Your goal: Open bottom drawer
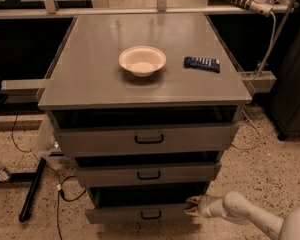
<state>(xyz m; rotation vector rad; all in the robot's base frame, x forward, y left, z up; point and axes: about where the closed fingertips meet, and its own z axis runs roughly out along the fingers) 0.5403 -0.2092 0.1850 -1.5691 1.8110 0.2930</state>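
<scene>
The bottom drawer (pixel 140 213) is the lowest, narrowest grey front of three, with a small black loop handle (pixel 151 215) at its centre. It stands pulled out a little, with a dark gap above its front. My gripper (pixel 192 207) comes in from the lower right on a white arm (pixel 250 216) and sits at the drawer's right front corner, right of the handle.
The grey cabinet top (pixel 90 79) carries a cream bowl (pixel 142 60) and a dark blue flat packet (pixel 202 63). The top drawer (pixel 149 139) and the middle drawer (pixel 148 174) are above. Cables and a black bar (pixel 32 189) lie on the speckled floor at left.
</scene>
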